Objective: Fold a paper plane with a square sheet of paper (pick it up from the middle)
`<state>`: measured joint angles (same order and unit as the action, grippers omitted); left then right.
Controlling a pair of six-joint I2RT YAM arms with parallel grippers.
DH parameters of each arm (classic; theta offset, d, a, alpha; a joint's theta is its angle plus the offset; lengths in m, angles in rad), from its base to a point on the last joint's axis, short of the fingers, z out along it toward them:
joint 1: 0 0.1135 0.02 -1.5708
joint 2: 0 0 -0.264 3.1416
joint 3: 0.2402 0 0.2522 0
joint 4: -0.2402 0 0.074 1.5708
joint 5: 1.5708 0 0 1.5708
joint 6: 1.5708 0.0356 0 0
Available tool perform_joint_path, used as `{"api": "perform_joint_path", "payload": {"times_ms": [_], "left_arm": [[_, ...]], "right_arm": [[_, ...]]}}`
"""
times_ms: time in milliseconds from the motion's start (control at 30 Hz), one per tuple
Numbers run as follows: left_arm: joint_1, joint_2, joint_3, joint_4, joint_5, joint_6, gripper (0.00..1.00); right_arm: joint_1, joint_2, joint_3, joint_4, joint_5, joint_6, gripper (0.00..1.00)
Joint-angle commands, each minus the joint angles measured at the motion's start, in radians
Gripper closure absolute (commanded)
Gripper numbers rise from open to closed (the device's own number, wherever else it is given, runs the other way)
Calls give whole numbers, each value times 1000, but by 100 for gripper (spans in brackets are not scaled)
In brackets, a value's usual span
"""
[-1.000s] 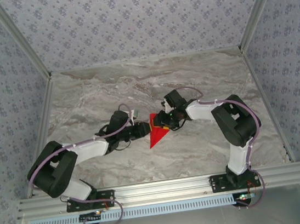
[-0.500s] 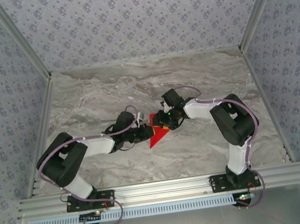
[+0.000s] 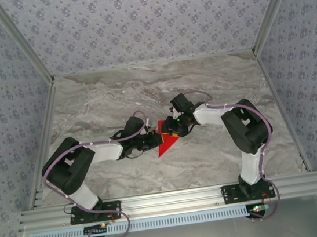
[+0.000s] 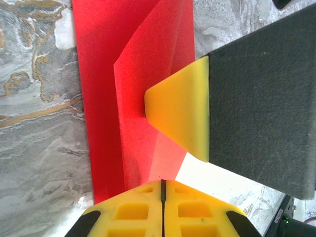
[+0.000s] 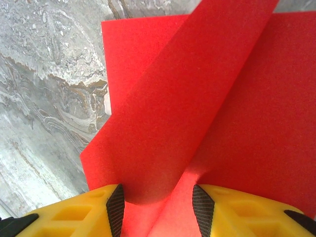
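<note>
The square sheet of paper (image 3: 166,143) is bright red and partly folded into a pointed shape on the grey marble table (image 3: 103,96). My left gripper (image 3: 154,139) comes in from the left. In the left wrist view its jaws (image 4: 162,183) are shut on the near edge of a raised flap of the sheet (image 4: 98,98). My right gripper (image 3: 174,129) sits at the sheet's upper right. One of its yellow fingers (image 4: 177,118) rests on the paper. In the right wrist view the right gripper (image 5: 159,210) stands open, with a curled red flap (image 5: 197,98) lying loosely between its jaws.
Patterned wallpaper walls (image 3: 145,21) close the table in at the back and both sides. An aluminium rail (image 3: 175,198) carrying both arm bases runs along the near edge. Bare marble lies behind and to either side of the paper.
My left gripper has closed from partly open to shut at the paper's left edge, and the left arm's elbow has drawn in to the right. The right gripper has barely moved.
</note>
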<state>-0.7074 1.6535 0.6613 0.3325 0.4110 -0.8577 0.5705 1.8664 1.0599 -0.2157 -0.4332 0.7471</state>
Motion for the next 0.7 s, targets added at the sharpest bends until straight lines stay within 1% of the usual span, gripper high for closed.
{"api": "perform_joint_path", "payload": {"times_ms": [0, 667], "left_arm": [[-4, 17, 27, -29, -17, 11, 94], [-5, 46, 41, -54, -30, 21, 96]], "right_arm": [[8, 86, -19, -94, 123, -13, 53], [31, 147, 35, -171, 189, -46, 55]]}}
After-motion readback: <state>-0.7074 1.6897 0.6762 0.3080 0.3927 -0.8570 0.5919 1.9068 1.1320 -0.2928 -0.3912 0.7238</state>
